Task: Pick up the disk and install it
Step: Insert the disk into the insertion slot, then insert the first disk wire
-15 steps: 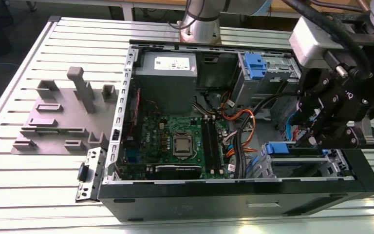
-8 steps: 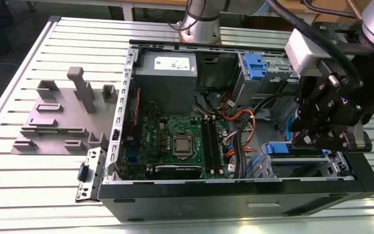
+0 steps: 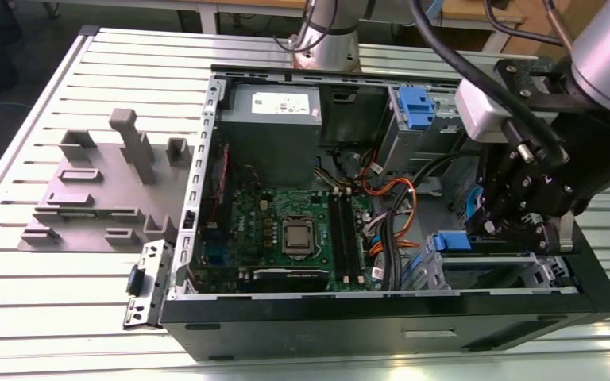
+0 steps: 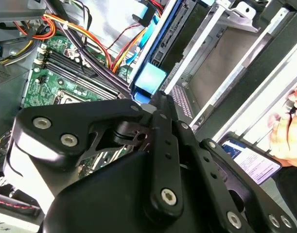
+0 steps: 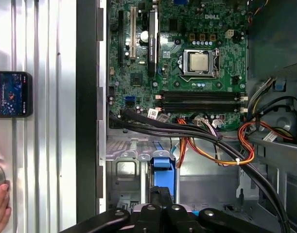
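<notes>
Gripper [image 4: 158,102]: over the computer case's [image 3: 390,311] drive bay
Disk [image 4: 150,77]: mostly hidden, blue edge showing
Jaws: shut

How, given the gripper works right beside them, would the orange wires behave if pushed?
Probably floppy: the orange wires curve in loose loops, so they would likely bend aside. Likely light, being thin. They might spring back or snag, since black cables run alongside them.

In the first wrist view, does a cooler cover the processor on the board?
No, the processor shows its bare metal top, with nothing mounted over it.
</notes>
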`<state>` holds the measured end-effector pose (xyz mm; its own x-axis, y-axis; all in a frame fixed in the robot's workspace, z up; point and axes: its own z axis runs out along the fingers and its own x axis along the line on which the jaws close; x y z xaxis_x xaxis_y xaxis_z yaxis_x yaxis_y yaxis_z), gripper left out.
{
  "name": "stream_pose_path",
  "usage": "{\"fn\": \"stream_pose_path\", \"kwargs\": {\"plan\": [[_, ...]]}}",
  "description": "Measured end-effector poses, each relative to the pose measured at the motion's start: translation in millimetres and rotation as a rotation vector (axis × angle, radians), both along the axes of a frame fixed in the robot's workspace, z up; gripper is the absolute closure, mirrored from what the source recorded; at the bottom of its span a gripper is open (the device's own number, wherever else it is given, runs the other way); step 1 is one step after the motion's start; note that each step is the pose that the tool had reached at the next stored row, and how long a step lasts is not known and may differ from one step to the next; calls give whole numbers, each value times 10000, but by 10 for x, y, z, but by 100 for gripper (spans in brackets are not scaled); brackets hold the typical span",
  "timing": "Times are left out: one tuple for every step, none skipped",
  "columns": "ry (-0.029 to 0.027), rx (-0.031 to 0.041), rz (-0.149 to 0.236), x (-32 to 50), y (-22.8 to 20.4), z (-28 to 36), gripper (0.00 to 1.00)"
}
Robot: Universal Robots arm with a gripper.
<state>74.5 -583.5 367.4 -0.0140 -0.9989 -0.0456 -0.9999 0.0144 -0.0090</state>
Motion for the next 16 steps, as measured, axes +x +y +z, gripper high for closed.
{"fn": "stream_pose_path", "kwargs": {"plan": [[0,0,0,0,0,-17,89],[0,-1,0,0,0,-27,89],[0,-2,0,0,0,-30,89],[0,-3,0,0,0,-30,89],[0,-1,0,0,0,-33,89],[0,-1,0,0,0,-34,89],[0,-1,0,0,0,-34,89],[0,-1,0,0,0,-34,89],[0,0,0,0,0,-35,89],[0,-1,0,0,0,-34,89],[0,-1,0,0,0,-35,89],[0,-1,0,0,0,-35,89],[0,-1,0,0,0,-35,89],[0,-1,0,0,0,-35,89],[0,-1,0,0,0,-35,89],[0,-1,0,0,0,-36,89]]}}
